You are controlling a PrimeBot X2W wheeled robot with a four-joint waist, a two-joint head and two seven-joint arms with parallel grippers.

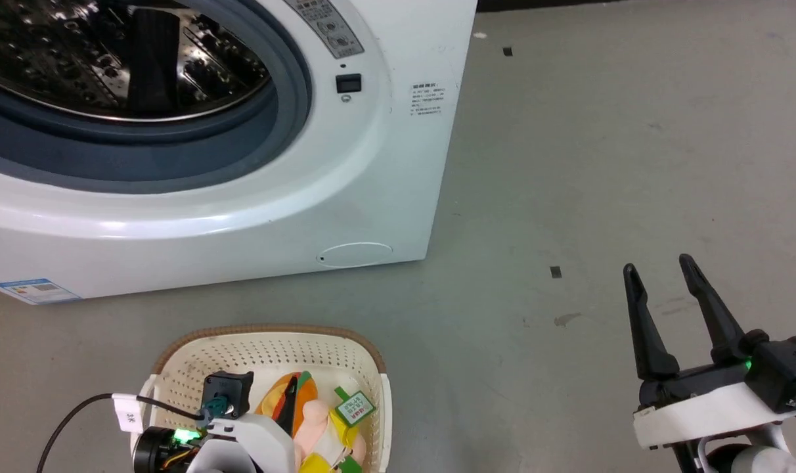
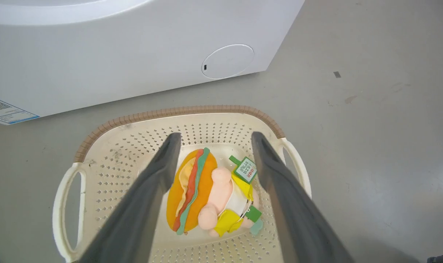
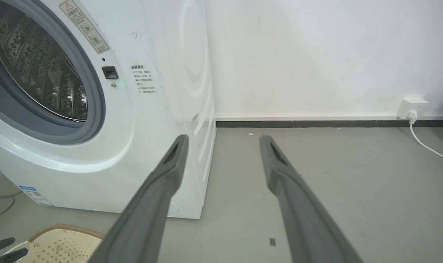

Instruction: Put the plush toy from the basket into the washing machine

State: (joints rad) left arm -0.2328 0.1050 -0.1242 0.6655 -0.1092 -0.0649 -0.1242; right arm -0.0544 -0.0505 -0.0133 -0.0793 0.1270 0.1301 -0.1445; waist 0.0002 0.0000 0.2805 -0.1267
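The plush toy (image 2: 203, 193), with its orange burger head, peach limbs and yellow outfit, lies on the bottom of the cream basket (image 2: 177, 111). Its green-edged tag (image 2: 246, 170) points toward the far wall. My left gripper (image 2: 216, 136) hangs open over the basket, one finger on each side of the toy and nothing held. The white washing machine (image 1: 345, 171) stands just beyond the basket, its porthole uncovered and the steel drum (image 1: 109, 59) showing. My right gripper (image 1: 657, 265) is open and empty above the floor, to the right of the basket and the machine.
Grey floor (image 1: 601, 164) stretches to the right of the washer. In the right wrist view a white wall (image 3: 316, 54) with a dark skirting runs behind, with a socket (image 3: 411, 106) and a white cable (image 3: 428, 148) at the far right. A black cable (image 1: 69, 420) trails left of the basket.
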